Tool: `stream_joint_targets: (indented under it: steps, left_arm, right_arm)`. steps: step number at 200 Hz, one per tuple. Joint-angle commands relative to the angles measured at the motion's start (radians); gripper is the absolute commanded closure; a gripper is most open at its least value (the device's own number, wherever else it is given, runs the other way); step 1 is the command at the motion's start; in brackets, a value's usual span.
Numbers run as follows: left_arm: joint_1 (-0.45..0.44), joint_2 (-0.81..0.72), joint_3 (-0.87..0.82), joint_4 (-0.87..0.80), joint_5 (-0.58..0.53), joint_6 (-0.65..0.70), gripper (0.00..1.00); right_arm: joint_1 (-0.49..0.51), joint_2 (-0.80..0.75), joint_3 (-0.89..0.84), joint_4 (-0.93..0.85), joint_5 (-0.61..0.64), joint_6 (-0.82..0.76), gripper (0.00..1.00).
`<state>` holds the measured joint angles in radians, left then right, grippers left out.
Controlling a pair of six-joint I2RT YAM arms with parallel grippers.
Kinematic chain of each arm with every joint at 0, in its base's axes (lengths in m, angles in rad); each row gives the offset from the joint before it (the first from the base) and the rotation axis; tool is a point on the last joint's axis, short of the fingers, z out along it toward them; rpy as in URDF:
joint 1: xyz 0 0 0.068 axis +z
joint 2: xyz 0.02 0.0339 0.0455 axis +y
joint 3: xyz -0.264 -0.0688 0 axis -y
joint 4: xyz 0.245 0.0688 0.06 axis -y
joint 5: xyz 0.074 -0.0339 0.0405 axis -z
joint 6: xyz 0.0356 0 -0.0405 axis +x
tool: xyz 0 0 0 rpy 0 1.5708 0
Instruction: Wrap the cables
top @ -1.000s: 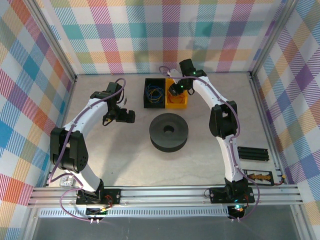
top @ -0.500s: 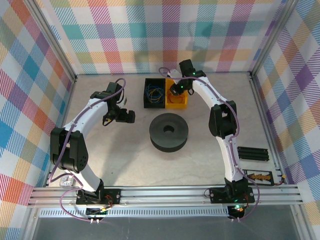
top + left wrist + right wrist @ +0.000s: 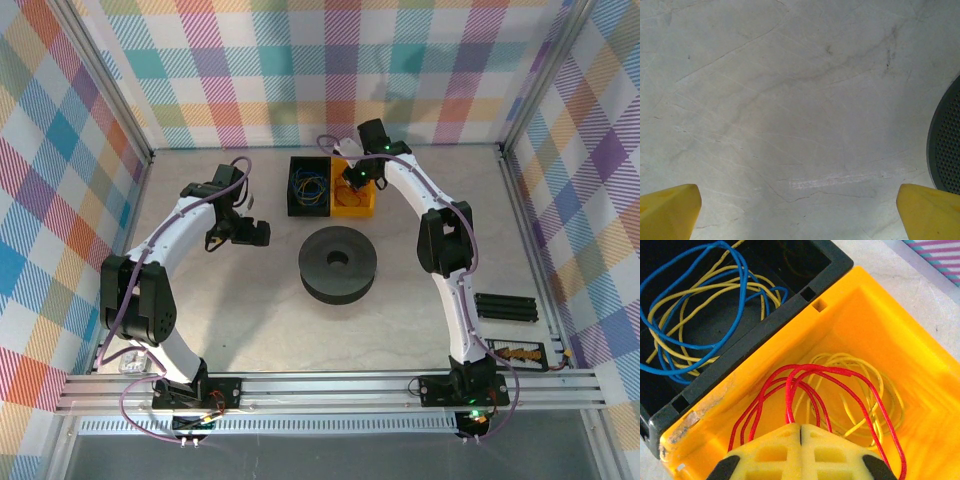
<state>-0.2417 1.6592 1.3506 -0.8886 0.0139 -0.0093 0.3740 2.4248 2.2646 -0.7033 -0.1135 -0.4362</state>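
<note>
Right wrist view: right gripper (image 3: pixel 800 428) fingers together over red cable (image 3: pixel 815 371) in yellow bin (image 3: pixel 920 390), pinch unclear, left wrist view: left gripper (image 3: pixel 800 206) wide apart above worktop (image 3: pixel 790 100), black spool (image 3: pixel 947 145) edge right

The red cable (image 3: pixel 826 369) runs under the right end effector (image 3: pixel 800 429), its pinch point hidden.

No writing, label, brand, number or sign can be read anywhere. The yellow bin (image 3: pixel 880 330), the black bin (image 3: pixel 755 342), the black spool (image 3: pixel 315 262) and the plaid walls (image 3: pixel 300 60) carry none that shows. Any marking on the small black holders (image 3: pixel 505 306) at the table's right edge is too small to tell.
</note>
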Motion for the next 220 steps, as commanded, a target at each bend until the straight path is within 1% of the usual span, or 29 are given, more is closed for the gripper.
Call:
stream_joint_targets:
  steps: [1, 58, 103, 142, 176, 184, 192, 209, 220]
  left_arm:
    - [-0.004, -0.036, -0.008, -0.027, -0.009, 0.013, 0.0]
    - [-0.004, -0.036, 0.0, -0.027, -0.003, 0.013, 0.0]
    - [-0.004, -0.035, 0.013, -0.027, 0.0, 0.013, 0.0]
    - [-0.004, -0.039, 0.013, -0.023, 0.0, 0.011, 0.0]
    - [-0.004, -0.05, 0.02, -0.016, 0.004, 0.006, 0.0]
    - [-0.003, -0.055, 0.026, -0.01, 0.041, 0.001, 0.0]
    - [0.003, -0.068, 0.028, 0.013, 0.125, -0.011, 0.0]
    - [0.014, -0.113, -0.002, 0.139, 0.287, -0.081, 0.0]
    - [0.016, -0.128, -0.015, 0.22, 0.364, -0.139, 0.0]
  right_arm:
    - [0.006, -0.02, -0.004, 0.014, -0.017, -0.013, 1.0]
    - [0.008, -0.099, -0.003, 0.018, -0.028, -0.019, 1.0]
    - [0.008, -0.181, -0.005, -0.021, -0.03, -0.048, 1.0]
    - [0.008, -0.264, -0.061, -0.013, -0.06, -0.084, 1.0]
    - [0.008, -0.311, -0.077, -0.032, -0.082, -0.069, 1.0]
    - [0.008, -0.33, -0.086, -0.035, -0.098, -0.057, 1.0]
    - [0.008, -0.354, -0.103, -0.038, -0.118, -0.038, 1.0]
    - [0.008, -0.419, -0.155, -0.033, -0.191, 0.015, 1.0]
    - [0.006, -0.469, -0.211, -0.007, -0.272, 0.075, 1.0]
